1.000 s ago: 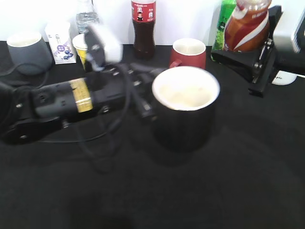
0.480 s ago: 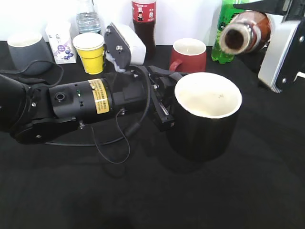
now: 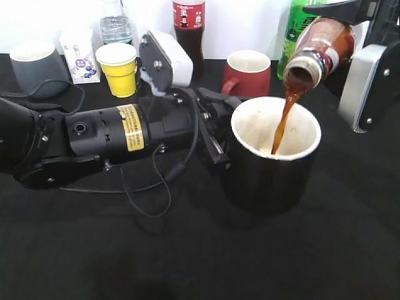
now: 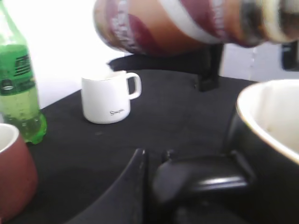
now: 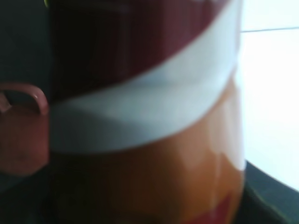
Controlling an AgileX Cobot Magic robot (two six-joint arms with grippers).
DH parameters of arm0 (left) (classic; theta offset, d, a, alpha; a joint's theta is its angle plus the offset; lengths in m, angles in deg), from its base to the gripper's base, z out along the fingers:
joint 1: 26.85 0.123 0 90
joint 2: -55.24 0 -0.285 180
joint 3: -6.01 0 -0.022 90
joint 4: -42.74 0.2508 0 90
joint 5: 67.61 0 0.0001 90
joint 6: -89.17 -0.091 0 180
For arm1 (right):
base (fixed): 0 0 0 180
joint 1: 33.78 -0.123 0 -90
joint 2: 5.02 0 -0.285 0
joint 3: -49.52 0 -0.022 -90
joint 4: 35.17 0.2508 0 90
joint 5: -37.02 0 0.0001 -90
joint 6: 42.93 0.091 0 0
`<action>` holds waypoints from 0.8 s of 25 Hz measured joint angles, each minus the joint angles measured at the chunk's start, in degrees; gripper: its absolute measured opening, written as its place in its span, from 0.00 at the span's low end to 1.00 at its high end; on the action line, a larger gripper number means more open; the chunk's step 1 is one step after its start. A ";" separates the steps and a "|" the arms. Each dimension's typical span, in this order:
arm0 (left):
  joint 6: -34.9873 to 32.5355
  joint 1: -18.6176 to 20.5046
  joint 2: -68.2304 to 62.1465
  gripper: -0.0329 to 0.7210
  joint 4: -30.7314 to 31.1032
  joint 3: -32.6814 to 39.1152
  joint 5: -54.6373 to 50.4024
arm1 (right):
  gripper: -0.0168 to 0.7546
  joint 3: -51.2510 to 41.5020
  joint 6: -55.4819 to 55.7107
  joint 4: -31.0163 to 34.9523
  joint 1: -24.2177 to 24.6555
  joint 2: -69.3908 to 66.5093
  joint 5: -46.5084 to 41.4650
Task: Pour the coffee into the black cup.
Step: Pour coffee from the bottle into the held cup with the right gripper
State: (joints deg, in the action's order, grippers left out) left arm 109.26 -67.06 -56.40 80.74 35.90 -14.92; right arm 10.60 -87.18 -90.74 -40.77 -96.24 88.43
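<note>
Right hand [image 3: 359,25] grasps the orange-red-and-white curvy coffee bottle [image 3: 322,44], neck tilted down-left over the wide black white-lined cup [image 3: 275,159]; left hand [image 3: 215,128] clenched on its handle.

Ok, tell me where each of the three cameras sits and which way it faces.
Exterior: in front, looking down at a slant; both arms, coffee bottle pouring into black cup.
Left wrist: on left arm, facing along its fingers at the cup's handle, white mug beyond.
Right wrist: on right arm, filled by the bottle's wrap.
Shared: bottle, red mug.
</note>
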 joint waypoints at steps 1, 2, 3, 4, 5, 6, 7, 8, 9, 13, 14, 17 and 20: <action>0.06 -0.01 0.00 0.12 1.03 0.00 0.00 | 0.71 0.00 -0.54 0.00 0.00 0.00 0.00; 0.13 -0.06 0.00 0.12 1.35 0.00 0.00 | 0.71 0.00 -0.66 0.00 0.00 0.00 0.00; 0.13 -0.11 0.00 0.12 1.42 0.00 0.00 | 0.71 0.00 -0.80 0.00 0.00 0.00 0.00; 0.13 -0.11 0.00 0.12 1.53 0.00 0.00 | 0.71 0.00 -0.87 0.06 0.00 0.00 0.00; 0.13 -0.11 0.00 0.12 1.58 0.00 0.00 | 0.71 0.00 -0.95 0.38 0.00 0.00 0.00; 0.13 -0.11 0.00 0.12 1.58 0.00 0.00 | 0.71 0.00 -1.00 1.26 0.00 0.00 0.00; 0.13 -0.11 0.00 0.12 1.58 0.00 0.00 | 0.71 0.00 -1.07 2.36 0.00 0.00 0.00; 0.13 -0.11 0.00 0.12 1.65 0.00 0.00 | 0.71 0.00 -1.07 3.25 0.00 0.00 0.00; 0.13 -0.11 0.00 0.12 1.71 0.00 0.00 | 0.71 0.00 -1.07 3.64 0.00 0.00 0.00; 0.13 -0.11 0.00 0.12 1.71 0.00 0.00 | 0.71 0.00 -1.50 3.89 0.00 0.00 0.00; 0.13 -0.11 0.00 0.12 1.71 0.00 0.00 | 0.71 0.00 -2.23 3.89 0.00 0.00 0.00; 0.13 -0.11 0.00 0.12 1.71 0.00 0.00 | 0.71 0.00 -3.81 3.89 0.00 0.00 0.00; 0.13 -0.11 0.00 0.12 1.77 0.00 0.00 | 0.71 0.00 -4.86 3.89 0.00 0.00 0.00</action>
State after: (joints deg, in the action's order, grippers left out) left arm 109.39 -67.17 -56.40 82.51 35.90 -14.92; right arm 10.60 -92.04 -86.85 -40.77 -96.24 88.43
